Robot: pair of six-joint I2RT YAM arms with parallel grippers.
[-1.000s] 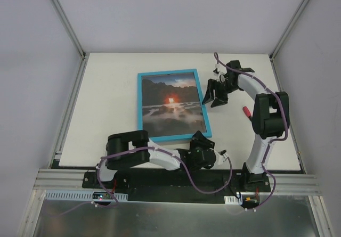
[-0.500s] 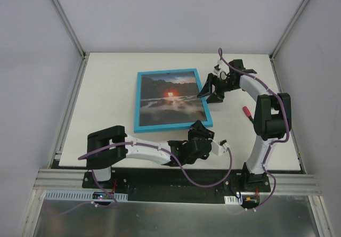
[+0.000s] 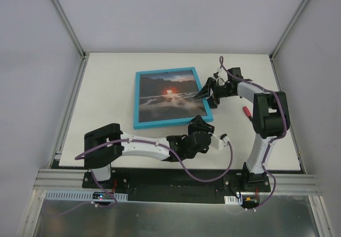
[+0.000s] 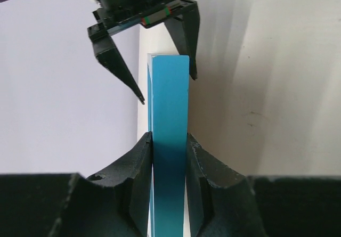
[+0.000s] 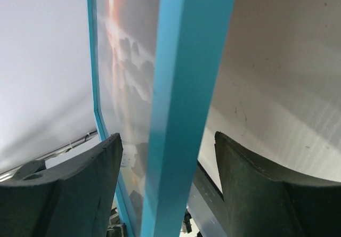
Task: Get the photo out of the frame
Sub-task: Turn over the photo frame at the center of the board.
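From where I stand, the frame point(image 3: 160, 124) sits mid-table, face up, with the photo point(image 3: 169, 96) in it. Its L edge is well apart from the table's point(image 3: 106, 88) L rail, and there's more white surface beyond its far edge. All the crowding is on the R side. The left gripper point(image 3: 198, 126) has the near R corner and the right gripper point(image 3: 209, 92) is at the R rim, further back.

The top cam doesn't show the jaws properly. The L wrist cam does: both left fingers point(image 4: 143, 157) press flat on the blue rim, clamped on it, and shadow lies on the table under that edge. The same view shows the other arm's fingers astride the rim's far end.

The R wrist cam shows a gap on each side of the rim, so those jaws are apart and not touching it. The photo shows there only at a glancing angle.
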